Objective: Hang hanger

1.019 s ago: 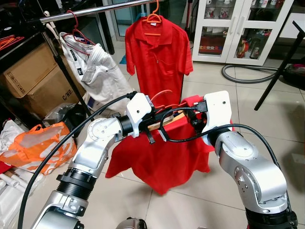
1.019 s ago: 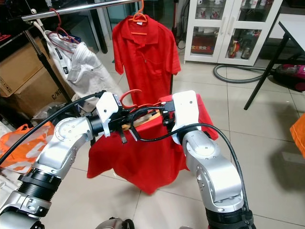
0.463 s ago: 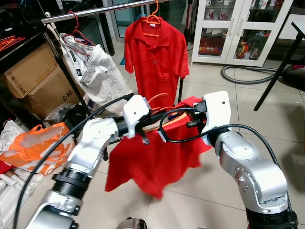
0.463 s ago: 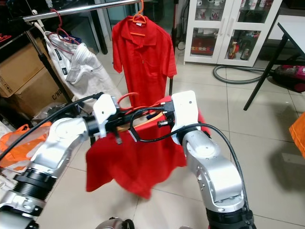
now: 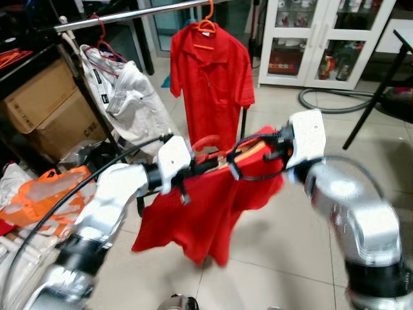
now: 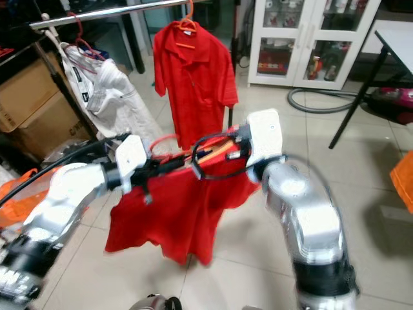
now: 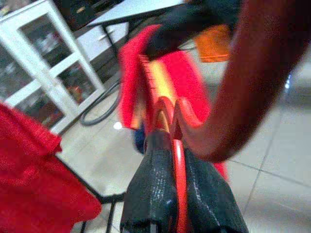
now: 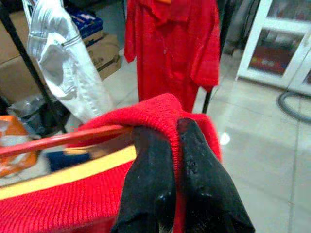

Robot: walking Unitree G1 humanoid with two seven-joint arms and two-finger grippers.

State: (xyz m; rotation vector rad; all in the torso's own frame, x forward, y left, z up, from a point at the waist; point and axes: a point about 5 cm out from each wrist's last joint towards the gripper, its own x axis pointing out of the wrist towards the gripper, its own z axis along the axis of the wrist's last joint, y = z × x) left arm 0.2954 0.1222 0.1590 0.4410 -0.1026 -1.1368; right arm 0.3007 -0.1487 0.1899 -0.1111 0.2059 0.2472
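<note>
I've got the red hanger (image 5: 208,143) carried in the middle of the frame, a red shirt (image 5: 205,205) draped on it and hanging down over the tiled floor (image 5: 284,258). My left tool (image 7: 175,160) is clenched on the hanger's red wire just below the hook, the wire running right between my two black fingers (image 7: 146,194) in the left wrist view. My right tool (image 8: 167,145) is clamped on the other end, pinching the shirt's knitted shoulder where it wraps over the hanger arm; a yellow strip shows along the hanger beneath the cloth. Both arms are blurred in the head views. Up at the top of the frame runs the silver clothes rail (image 5: 129,15), and from it hangs a second red shirt (image 5: 210,77) on an orange hanger (image 5: 207,26), above centre. To its left, upper left of the frame, a white garment (image 5: 129,97) hangs from the same rail. My hanger sits lower than the rail and well apart from it. Cardboard boxes (image 5: 39,103) stand at far left, an orange bag (image 5: 45,194) lies at lower left, and a white glass-door cabinet (image 5: 322,39) is at upper right
</note>
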